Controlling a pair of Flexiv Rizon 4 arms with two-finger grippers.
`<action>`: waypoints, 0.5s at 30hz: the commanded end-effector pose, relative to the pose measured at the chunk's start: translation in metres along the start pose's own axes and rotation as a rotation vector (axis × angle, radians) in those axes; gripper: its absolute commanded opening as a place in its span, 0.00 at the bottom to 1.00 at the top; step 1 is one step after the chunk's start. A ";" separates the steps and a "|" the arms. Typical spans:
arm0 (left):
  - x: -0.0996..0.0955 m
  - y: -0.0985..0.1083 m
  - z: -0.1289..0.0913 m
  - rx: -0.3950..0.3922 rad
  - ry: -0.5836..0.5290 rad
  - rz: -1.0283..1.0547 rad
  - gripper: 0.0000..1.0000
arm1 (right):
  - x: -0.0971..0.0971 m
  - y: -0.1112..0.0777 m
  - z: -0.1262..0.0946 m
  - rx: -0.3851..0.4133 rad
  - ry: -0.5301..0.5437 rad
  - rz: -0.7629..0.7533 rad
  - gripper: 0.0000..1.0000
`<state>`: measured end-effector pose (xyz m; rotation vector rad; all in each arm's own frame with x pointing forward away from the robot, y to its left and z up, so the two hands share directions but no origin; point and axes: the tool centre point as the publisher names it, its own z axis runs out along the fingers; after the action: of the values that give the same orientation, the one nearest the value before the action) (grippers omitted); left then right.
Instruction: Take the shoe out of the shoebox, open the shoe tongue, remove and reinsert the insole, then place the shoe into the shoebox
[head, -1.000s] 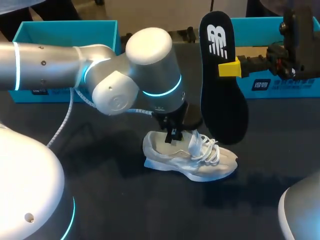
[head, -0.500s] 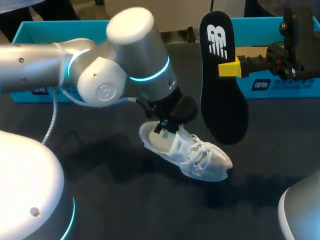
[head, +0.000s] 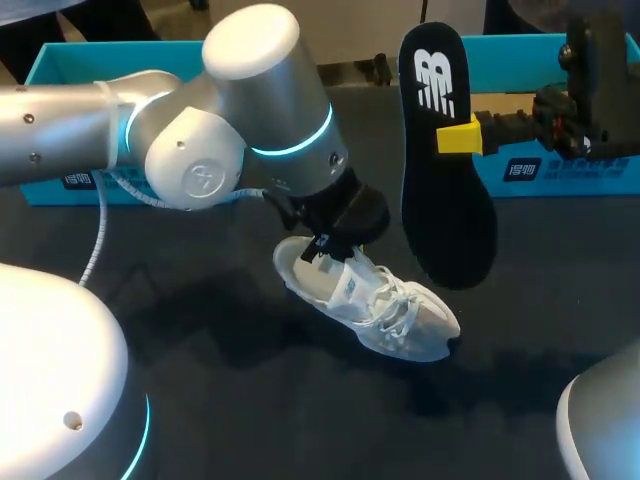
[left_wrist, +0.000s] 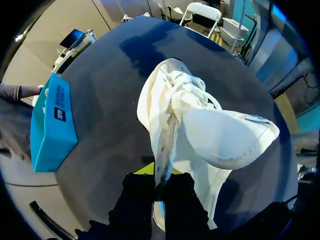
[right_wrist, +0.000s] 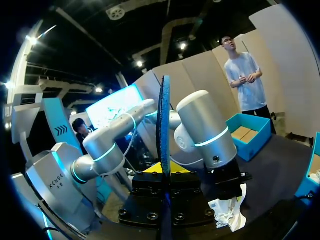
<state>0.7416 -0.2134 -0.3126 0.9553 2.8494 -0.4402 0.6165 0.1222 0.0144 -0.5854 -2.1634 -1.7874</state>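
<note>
Shoe: a white shoe (head: 365, 305) is held up off the dark desk (head: 250, 410), over its middle, laces bunched on top, heel end under the left claw, toe angled toward the robot's right; it is outside both boxes and well apart from them.
Left claw: the left claw (left_wrist: 159, 182) holds the shoe up by its heel end, its two fingers pressed together on the thin rim of the shoe's opening, one on each side.
Insole: a black insole (head: 445, 160) with a white mark stands upright in the air just beyond and to the right of the shoe, clear of the desk.
Right claw: the right claw (right_wrist: 165, 176) is clamped on the insole about midway along it, a yellow tip on each face; the wrist view shows the insole edge-on between the fingers.
Boxes: a teal box (head: 130, 70) sits at the desk's far edge behind the left arm; a second box (head: 560, 165), also teal, sits behind the right claw.
</note>
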 end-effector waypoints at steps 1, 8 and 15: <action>0.000 0.002 -0.008 -0.005 -0.002 0.119 0.00 | -0.002 0.002 0.003 0.003 0.003 0.000 0.00; -0.001 0.001 -0.011 -0.051 0.020 0.338 0.00 | -0.002 0.002 0.003 0.003 0.003 0.000 0.00; -0.002 -0.001 -0.013 -0.048 0.052 0.508 0.00 | -0.002 0.002 0.003 0.003 0.003 0.000 0.00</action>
<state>0.7379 -0.2106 -0.3037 1.5942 2.5096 -0.2833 0.6165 0.1222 0.0144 -0.5853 -2.1634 -1.7874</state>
